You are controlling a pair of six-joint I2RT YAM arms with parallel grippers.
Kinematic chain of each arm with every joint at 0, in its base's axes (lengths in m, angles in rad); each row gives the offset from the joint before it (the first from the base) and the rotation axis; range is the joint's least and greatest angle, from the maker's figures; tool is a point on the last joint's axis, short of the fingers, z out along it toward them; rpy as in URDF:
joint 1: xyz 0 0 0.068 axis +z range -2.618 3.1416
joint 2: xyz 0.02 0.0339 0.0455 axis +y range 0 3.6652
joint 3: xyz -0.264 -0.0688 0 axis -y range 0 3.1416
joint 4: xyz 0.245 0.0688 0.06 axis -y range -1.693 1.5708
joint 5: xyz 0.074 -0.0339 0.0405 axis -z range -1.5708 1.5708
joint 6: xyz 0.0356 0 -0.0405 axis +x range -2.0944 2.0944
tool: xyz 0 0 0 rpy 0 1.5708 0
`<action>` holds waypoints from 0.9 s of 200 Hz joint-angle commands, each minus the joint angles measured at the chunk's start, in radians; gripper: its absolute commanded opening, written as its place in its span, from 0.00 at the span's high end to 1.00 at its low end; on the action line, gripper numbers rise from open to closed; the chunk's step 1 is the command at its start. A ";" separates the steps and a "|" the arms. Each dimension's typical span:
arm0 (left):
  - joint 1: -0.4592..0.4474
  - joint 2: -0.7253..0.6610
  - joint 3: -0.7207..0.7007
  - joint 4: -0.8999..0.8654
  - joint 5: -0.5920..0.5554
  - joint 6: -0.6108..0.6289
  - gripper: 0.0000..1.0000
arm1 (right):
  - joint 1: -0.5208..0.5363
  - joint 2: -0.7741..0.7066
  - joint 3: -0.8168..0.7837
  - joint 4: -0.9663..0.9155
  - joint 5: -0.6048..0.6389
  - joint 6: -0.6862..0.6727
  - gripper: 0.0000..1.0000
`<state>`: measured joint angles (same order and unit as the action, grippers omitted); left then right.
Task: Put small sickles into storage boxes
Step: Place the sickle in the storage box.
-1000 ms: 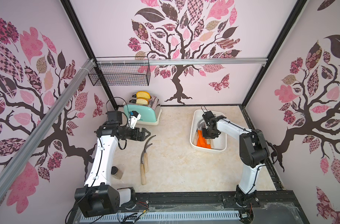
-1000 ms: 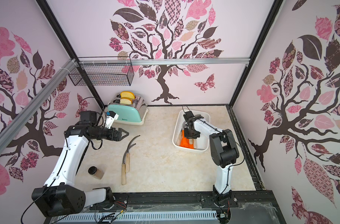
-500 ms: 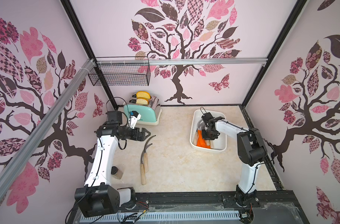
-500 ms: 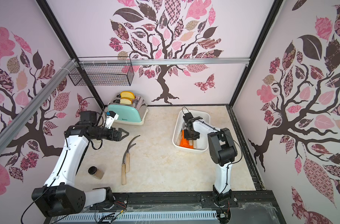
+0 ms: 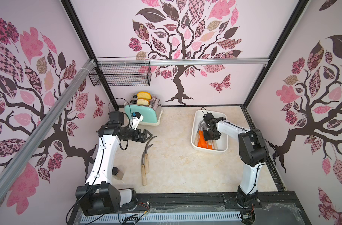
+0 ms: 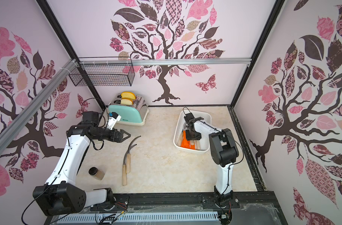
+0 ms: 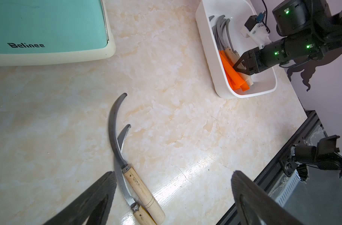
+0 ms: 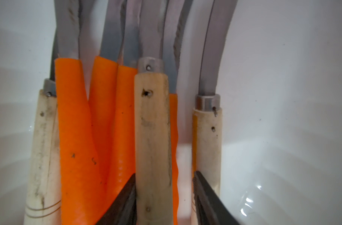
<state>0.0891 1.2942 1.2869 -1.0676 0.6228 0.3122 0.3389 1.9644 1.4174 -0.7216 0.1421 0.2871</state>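
Two small sickles (image 5: pixel 144 161) with pale wooden handles lie side by side on the marble tabletop, also in the left wrist view (image 7: pixel 136 181). My left gripper (image 5: pixel 148 134) hovers open just beyond their blade tips, holding nothing. The white storage box (image 5: pixel 210 149) at the right holds several sickles (image 5: pixel 202 141) with orange and wooden handles. My right gripper (image 5: pixel 210 138) points down into the box. In the right wrist view its jaws (image 8: pixel 164 174) stand apart around a wooden handle (image 8: pixel 152 126): one finger touches it, the other is clear of it.
A mint toaster (image 5: pixel 143 115) with two bread slices stands at the back left. A black wire basket (image 5: pixel 119 76) hangs on the rail above it. A small jar (image 5: pixel 117 173) lies beside the left arm. A black frame rail borders the table's front edge.
My right gripper's jaws have parted from shut while staying low in the box. The left arm has shifted slightly, and the two sickles on the table have not moved.
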 commanded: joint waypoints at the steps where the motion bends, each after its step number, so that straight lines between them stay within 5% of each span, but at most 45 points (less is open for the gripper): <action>1: -0.006 0.006 -0.019 -0.022 0.014 0.044 0.05 | -0.002 -0.020 0.045 -0.036 0.038 -0.007 0.49; 128: -0.019 0.020 -0.056 -0.043 -0.066 0.165 0.10 | 0.006 -0.176 0.241 -0.158 0.110 -0.008 0.46; 180: -0.019 0.042 -0.073 0.012 -0.097 0.090 0.08 | 0.160 -0.226 0.307 -0.214 0.109 0.007 0.45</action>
<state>0.0731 1.3224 1.2201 -1.0893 0.5388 0.4370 0.4080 1.7515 1.6794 -0.8616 0.2470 0.2871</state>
